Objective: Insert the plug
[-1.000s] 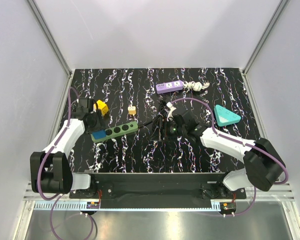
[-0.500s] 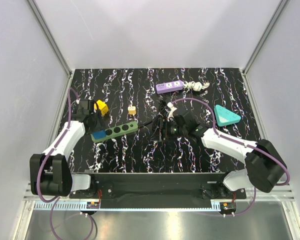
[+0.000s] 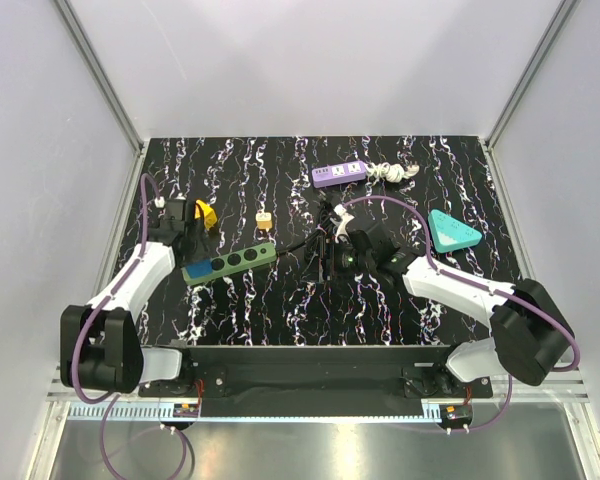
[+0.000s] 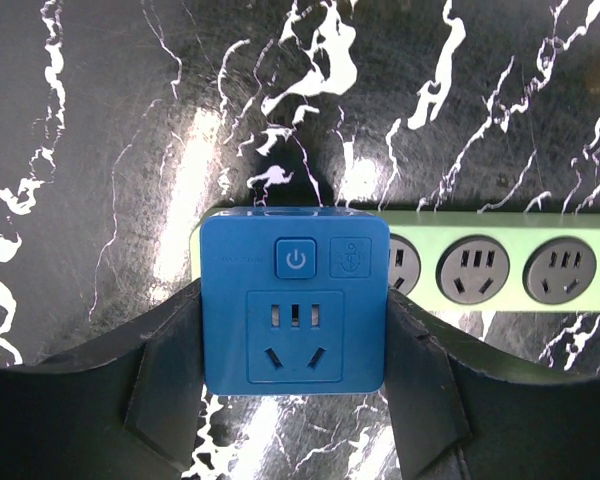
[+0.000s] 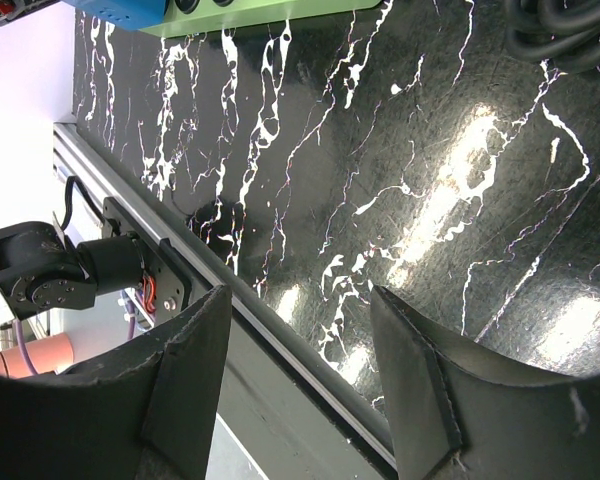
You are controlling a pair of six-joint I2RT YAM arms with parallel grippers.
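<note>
A green power strip (image 3: 235, 260) lies at left centre of the table, and also shows in the left wrist view (image 4: 500, 265). A blue adapter plug (image 4: 295, 300) sits on its left end (image 3: 195, 272). My left gripper (image 4: 295, 340) has a finger pressed on each side of the blue adapter; in the top view it is at the strip's left end (image 3: 185, 245). My right gripper (image 5: 300, 380) is open and empty, low over the table centre (image 3: 328, 258), beside a black cable (image 5: 570, 35).
A purple power strip (image 3: 339, 173) with a coiled white cable (image 3: 392, 173) lies at the back. A teal triangular block (image 3: 452, 230) is at right. A yellow object (image 3: 205, 213) and a small beige adapter (image 3: 263, 219) lie behind the green strip. The front rail (image 5: 160, 260) is near.
My left wrist has shifted slightly to the right while its fingers stay at the blue adapter. The green strip and my right arm have hardly moved.
</note>
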